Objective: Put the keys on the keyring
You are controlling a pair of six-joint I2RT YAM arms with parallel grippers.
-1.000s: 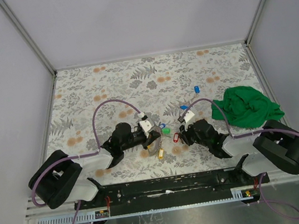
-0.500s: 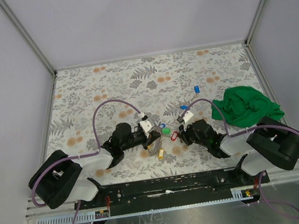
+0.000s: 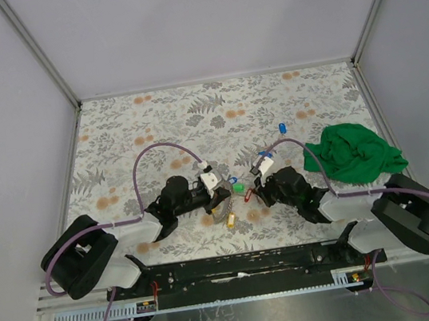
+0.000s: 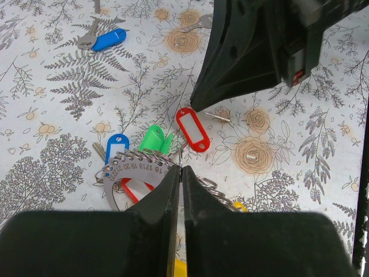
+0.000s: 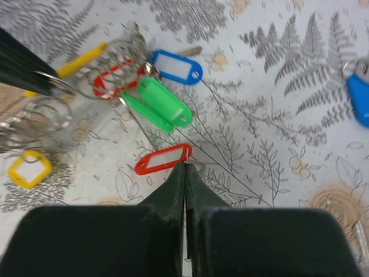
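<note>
Right wrist view: right gripper (image 5: 185, 166) pinched shut at the tag end of the red key (image 5: 164, 158) coming off the table (image 5: 277, 115), left gripper (image 4: 180, 173) clamping the keyring (image 4: 138, 167) just beside; verify the hold, then keep lifting slowly.

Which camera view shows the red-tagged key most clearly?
The left wrist view: the red-tagged key lies whole and sharp there, its metal end beside the tip of the right hand. The right wrist view shows the tag, blurred, at that hand's tip, the metal mostly hidden. The top view gives only a red speck.
</note>
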